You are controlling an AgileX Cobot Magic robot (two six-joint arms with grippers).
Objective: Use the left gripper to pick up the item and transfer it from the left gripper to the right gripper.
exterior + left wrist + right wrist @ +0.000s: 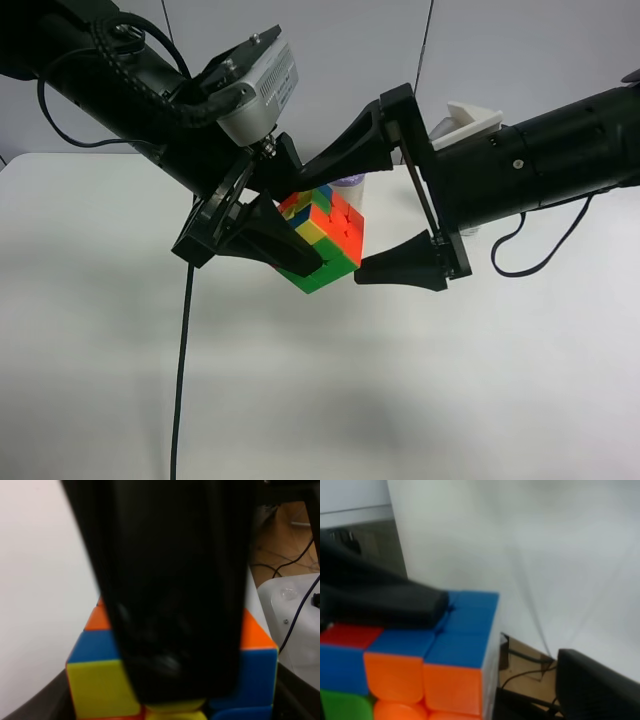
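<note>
In the exterior high view the left gripper (298,222), on the arm with the flat grey-white camera box, is shut on the puzzle cube (328,238) and holds it in the air above the white table (400,380). The right gripper (335,228), on the arm with the white wrist block, is open. One of its fingers is above the cube and the other below it, straddling it. In the right wrist view the cube (455,650) fills the lower left, with a black finger (380,602) lying across its blue face. In the left wrist view a black finger (170,605) covers most of the cube (100,680).
A purple-capped cylinder (350,183) stands on the table just behind the cube. A black cable (183,360) hangs from the arm at the exterior high view's left down over the table. The table's far edge meets a grey wall.
</note>
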